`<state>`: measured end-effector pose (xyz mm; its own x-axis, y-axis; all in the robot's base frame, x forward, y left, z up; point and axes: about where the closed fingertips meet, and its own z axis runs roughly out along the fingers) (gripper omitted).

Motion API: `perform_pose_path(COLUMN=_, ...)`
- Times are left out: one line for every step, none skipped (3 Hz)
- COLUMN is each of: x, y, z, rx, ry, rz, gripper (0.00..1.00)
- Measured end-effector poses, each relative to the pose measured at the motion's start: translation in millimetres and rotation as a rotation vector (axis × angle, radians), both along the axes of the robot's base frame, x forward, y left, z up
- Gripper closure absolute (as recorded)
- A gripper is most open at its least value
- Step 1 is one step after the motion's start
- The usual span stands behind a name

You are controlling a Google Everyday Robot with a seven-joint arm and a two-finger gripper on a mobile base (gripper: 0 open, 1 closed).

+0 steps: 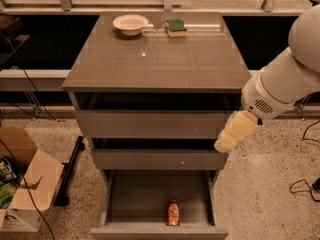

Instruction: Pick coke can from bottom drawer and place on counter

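The coke can (173, 213) is a small red-orange can lying near the front of the open bottom drawer (130, 199), slightly right of its middle. The counter (160, 59) is the glossy grey-brown top of the cabinet. My arm comes in from the right; its white forearm ends in a cream-coloured gripper (225, 143) that hangs beside the right edge of the top drawer, above and to the right of the can and apart from it.
A white bowl (130, 23) and a green sponge (176, 27) sit at the back of the counter. The two upper drawers are slightly ajar. An open cardboard box (22, 184) stands on the floor at left. Cables lie on the speckled floor at right.
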<state>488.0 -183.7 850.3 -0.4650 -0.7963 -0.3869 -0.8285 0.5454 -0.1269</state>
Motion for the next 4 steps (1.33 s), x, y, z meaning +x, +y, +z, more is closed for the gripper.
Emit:
perform_pose_path(x=-0.6, y=4.9, z=-4.8, rx=-0.003, ry=0.009, rz=0.005, gripper=0.00)
perform_pose_path(x=-0.3, y=21.7, z=-34.4, rx=0.037, ry=0.038, rz=-0.029, gripper=0.00)
perform_pose_path(x=3.5, y=44.4, z=-81.1, rx=0.064, ry=0.081, rz=-0.073, gripper=0.00)
perform_pose_path(x=8.7, y=61.0, z=-129.6, rx=0.110, ry=0.128, rz=-0.132, gripper=0.00)
